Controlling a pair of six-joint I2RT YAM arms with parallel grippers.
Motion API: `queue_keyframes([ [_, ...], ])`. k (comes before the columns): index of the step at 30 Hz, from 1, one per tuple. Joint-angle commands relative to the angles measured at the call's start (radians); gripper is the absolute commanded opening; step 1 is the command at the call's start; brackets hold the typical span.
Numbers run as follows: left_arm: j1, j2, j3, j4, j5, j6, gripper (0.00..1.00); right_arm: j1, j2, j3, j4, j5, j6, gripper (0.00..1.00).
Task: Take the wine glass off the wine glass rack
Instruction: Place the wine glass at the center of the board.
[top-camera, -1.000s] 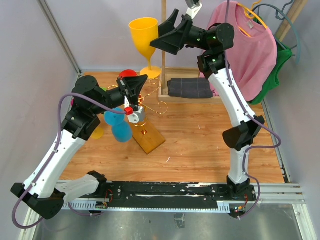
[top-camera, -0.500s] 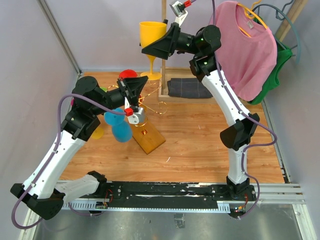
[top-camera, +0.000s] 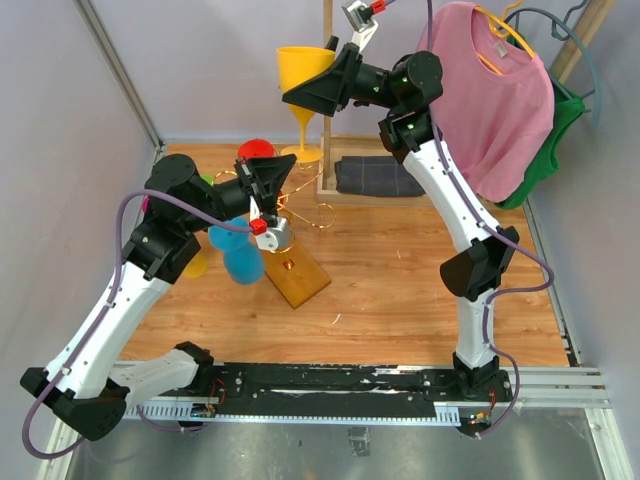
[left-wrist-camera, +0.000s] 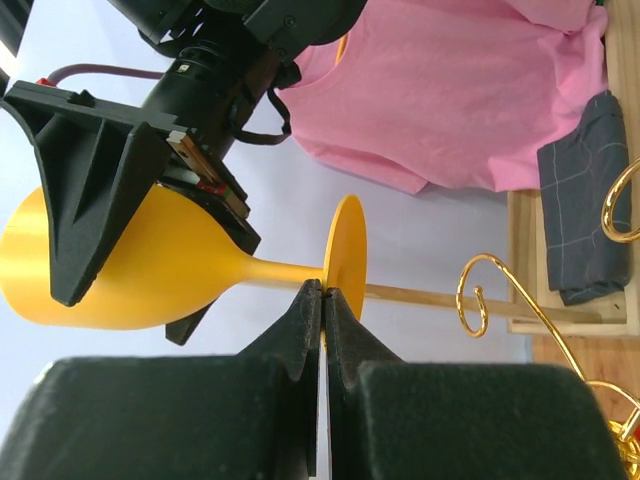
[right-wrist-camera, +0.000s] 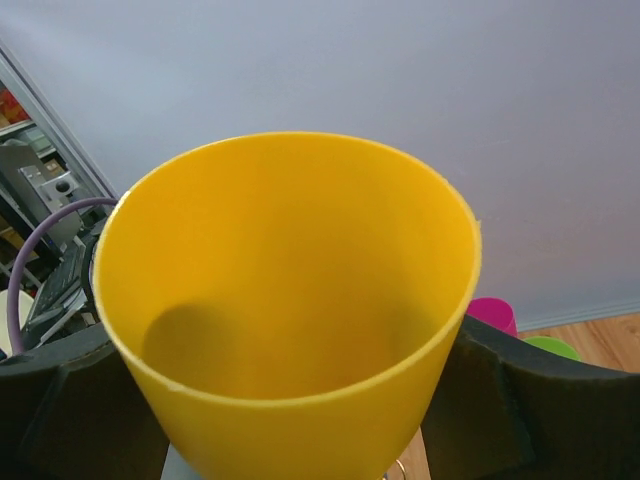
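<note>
A yellow wine glass (top-camera: 300, 62) is held up in the air, its foot (top-camera: 305, 153) between my left fingertips. My right gripper (top-camera: 305, 88) is closed round its bowl. In the right wrist view the bowl (right-wrist-camera: 285, 300) fills the frame, with a black finger (right-wrist-camera: 490, 400) pressed to each side. The gold wire wine glass rack (top-camera: 300, 212) stands mid-table on its wooden base (top-camera: 298, 278). A blue glass (top-camera: 238, 255) and a red one (top-camera: 257, 148) hang from it. My left gripper (top-camera: 285, 162) hovers over the rack, shut on the foot of the yellow glass; its wrist view shows the foot between the fingertips (left-wrist-camera: 322, 290).
A pink shirt (top-camera: 495, 100) and a green garment (top-camera: 550, 150) hang at the back right. A folded dark cloth (top-camera: 380, 175) lies at the foot of a wooden pole (top-camera: 327, 100). Magenta (right-wrist-camera: 490, 312) and green (right-wrist-camera: 545, 348) glasses show to the right of the bowl.
My right gripper swung left from beside the yellow glass onto its bowl, and its jaws narrowed. The bowl shifted slightly right. The left arm stayed still.
</note>
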Motion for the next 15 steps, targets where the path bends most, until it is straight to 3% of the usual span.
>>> queue_keyframes([
  [1,-0.011,-0.021,-0.006,0.021,0.007,0.01,0.0,-0.015,-0.035,-0.014,0.087,0.021,0.022,0.74],
  [6,-0.011,-0.017,-0.009,0.044,-0.014,-0.008,0.01,-0.023,-0.048,-0.057,0.118,0.026,0.038,0.68],
  [8,-0.011,-0.018,-0.012,0.045,-0.021,-0.008,0.07,-0.025,-0.048,-0.066,0.127,0.027,0.045,0.68],
  [9,-0.011,-0.018,-0.015,0.049,-0.025,-0.011,0.15,-0.025,-0.049,-0.07,0.131,0.027,0.047,0.68],
  [10,-0.011,-0.018,-0.019,0.054,-0.033,-0.012,0.33,-0.028,-0.049,-0.072,0.133,0.026,0.05,0.68],
  [12,-0.012,-0.016,-0.022,0.073,-0.056,-0.022,0.56,-0.031,-0.048,-0.078,0.133,0.027,0.05,0.68],
  [15,-0.013,-0.006,-0.009,0.123,-0.098,-0.096,0.76,-0.039,-0.084,-0.1,0.14,0.029,0.049,0.67],
])
